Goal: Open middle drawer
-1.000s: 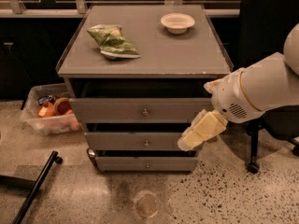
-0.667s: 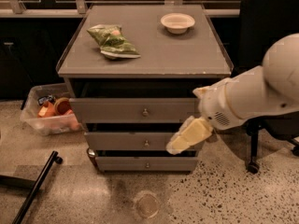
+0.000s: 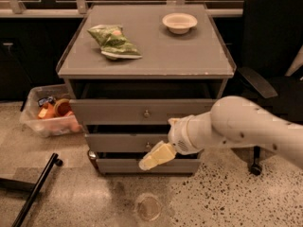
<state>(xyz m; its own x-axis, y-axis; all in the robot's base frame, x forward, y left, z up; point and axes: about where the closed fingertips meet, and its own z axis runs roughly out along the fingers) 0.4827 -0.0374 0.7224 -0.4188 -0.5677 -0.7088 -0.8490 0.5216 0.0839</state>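
Cream-coloured gripper (image 3: pixel 154 158) on the white arm (image 3: pixel 246 129) hangs in front of the grey three-drawer cabinet (image 3: pixel 147 56), just below the small round metal knob (image 3: pixel 148 145) of the flat-fronted grey middle drawer (image 3: pixel 118 142). It is open.

Left of the cabinet, a clear plastic bin (image 3: pixel 33 122) holds orange items (image 3: pixel 59 109). On the cabinet top lie a shallow white bowl (image 3: pixel 179 22) and a green snack bag (image 3: pixel 113 40). The speckled terrazzo floor (image 3: pixel 227 197) surrounds the cabinet, and a black office chair (image 3: pixel 270 46) stands to its right.

The middle drawer, second of three, seems nearly shut. Its front faces the camera and its long axis runs left to right.
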